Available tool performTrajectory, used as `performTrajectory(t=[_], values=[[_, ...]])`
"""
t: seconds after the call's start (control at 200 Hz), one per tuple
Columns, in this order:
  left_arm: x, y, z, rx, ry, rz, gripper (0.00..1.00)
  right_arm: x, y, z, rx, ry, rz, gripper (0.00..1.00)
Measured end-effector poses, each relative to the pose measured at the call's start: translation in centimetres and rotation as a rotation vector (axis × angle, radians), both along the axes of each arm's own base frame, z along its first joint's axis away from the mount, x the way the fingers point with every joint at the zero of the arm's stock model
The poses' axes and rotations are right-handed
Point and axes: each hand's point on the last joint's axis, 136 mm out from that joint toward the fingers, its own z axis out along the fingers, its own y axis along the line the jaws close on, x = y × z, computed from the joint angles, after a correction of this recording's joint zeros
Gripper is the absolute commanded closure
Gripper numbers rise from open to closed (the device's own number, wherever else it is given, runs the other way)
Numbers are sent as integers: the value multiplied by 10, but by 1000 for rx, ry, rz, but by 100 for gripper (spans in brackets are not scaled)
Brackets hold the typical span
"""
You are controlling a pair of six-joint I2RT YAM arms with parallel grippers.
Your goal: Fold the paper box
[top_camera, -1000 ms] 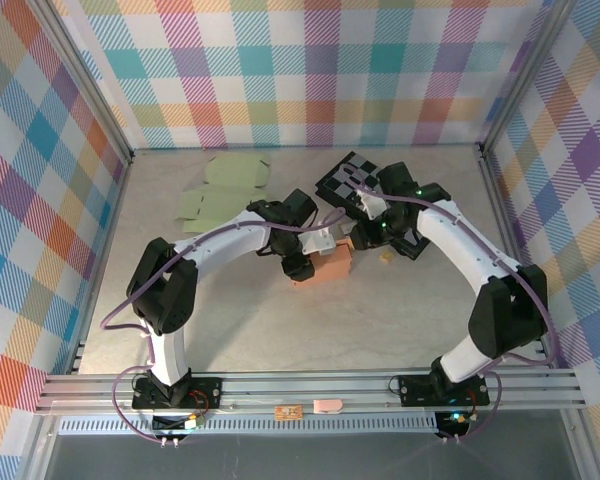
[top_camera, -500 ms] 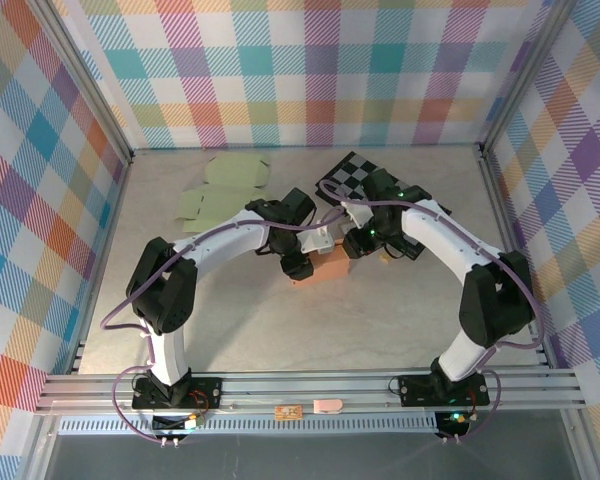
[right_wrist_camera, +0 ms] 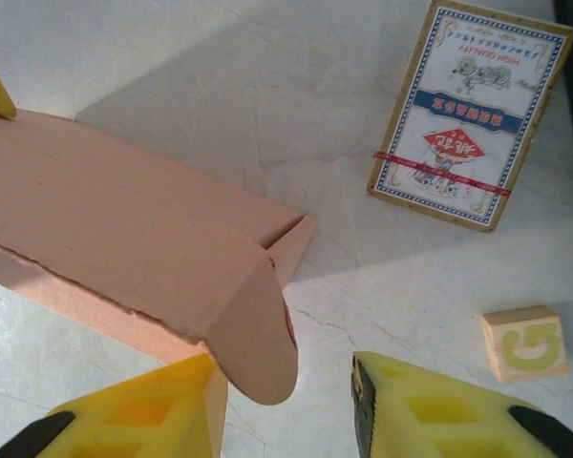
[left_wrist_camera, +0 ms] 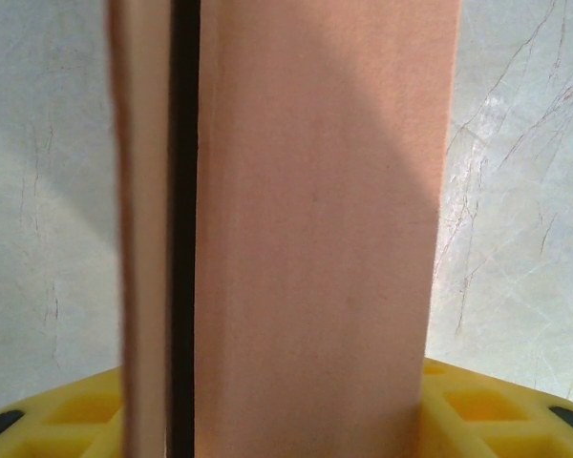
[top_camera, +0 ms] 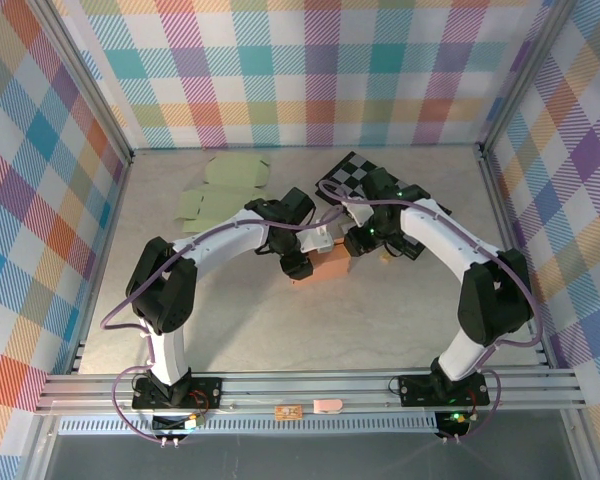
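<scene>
The box (top_camera: 327, 268) lay in the middle of the table (top_camera: 240, 320), between the two arms. The left gripper (left_wrist_camera: 286, 425) held it, with the box squeezed between its two yellow fingers. The right gripper (right_wrist_camera: 286, 391) had its fingers a little way apart and held nothing. A round flap (right_wrist_camera: 253, 324) at the end of the box sat just beside one finger. I think the step was closing that end of the box. Next, the right gripper would need to push the round flap down and tuck it in, while the left one held the box in place. The small side flap (right_wrist_camera: 291, 243) might have to go in first. The top view showed both arms meeting at the box, with green sheets (top_camera: 220, 190) and a checked board (top_camera: 342, 172) farther back. The left wrist view showed a dark slit (left_wrist_camera: 183, 229) running along the box. The right wrist view showed the flaps up close, and also a pack of cards (right_wrist_camera: 473, 114) and a block (right_wrist_camera: 525, 343) with a green letter, both apart from the box.
</scene>
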Motion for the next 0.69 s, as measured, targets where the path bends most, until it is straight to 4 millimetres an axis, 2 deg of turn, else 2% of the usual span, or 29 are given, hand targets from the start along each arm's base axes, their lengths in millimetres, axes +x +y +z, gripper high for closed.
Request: performTrajectory(t=[0.36, 0.695], values=[[0, 0, 0, -14, 14, 9, 45, 8, 12, 16, 60, -30, 9, 78], [1, 0, 1, -21, 17, 14, 45, 8, 12, 16, 65, -28, 9, 79]])
